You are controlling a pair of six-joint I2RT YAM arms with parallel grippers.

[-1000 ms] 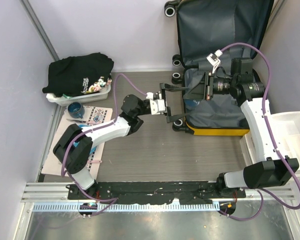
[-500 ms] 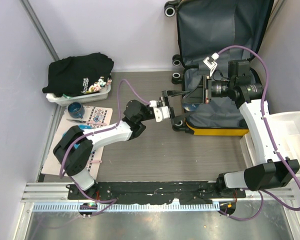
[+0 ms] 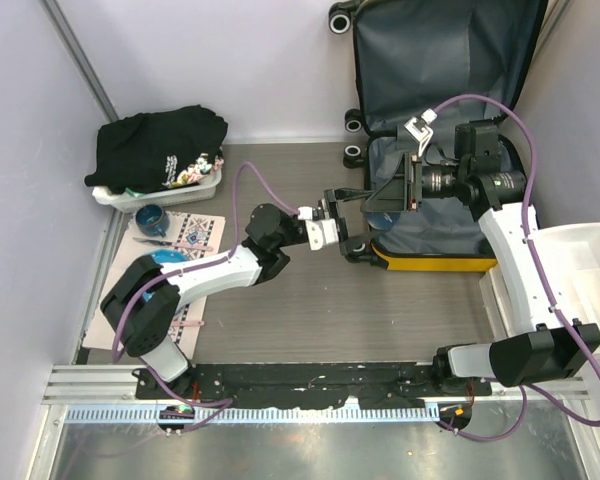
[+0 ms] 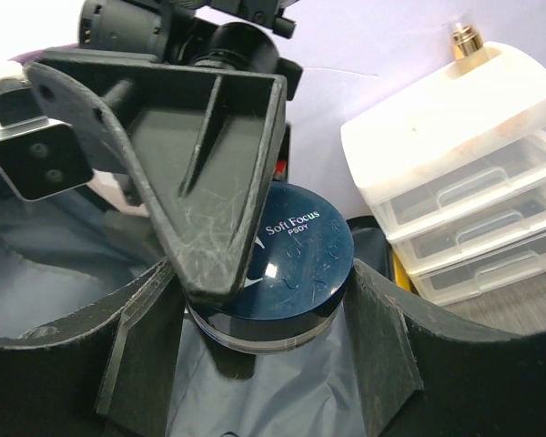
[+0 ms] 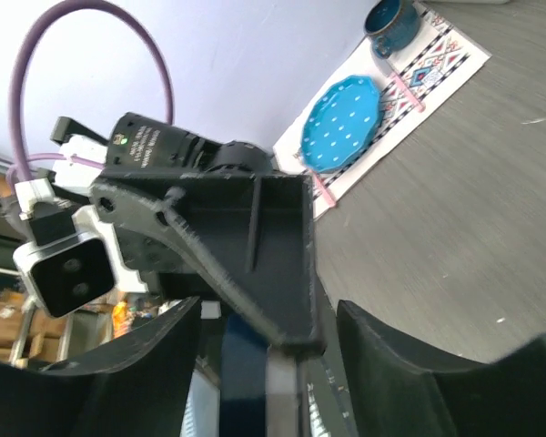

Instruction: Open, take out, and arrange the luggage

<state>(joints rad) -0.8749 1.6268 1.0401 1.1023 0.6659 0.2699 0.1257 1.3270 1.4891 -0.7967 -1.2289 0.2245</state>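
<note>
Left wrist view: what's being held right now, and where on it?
The blue compact, pinched across its rim by the left tool; the right tool stands open around its faces.

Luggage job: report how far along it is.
Done: the luggage lies open; black clothing, a cup and a blue plate sit out at the left. In hand: a blue jar over the luggage, seemingly gripped by the left gripper, the right gripper open around it. Left: setting the jar down; anything else inside is hidden.
</note>
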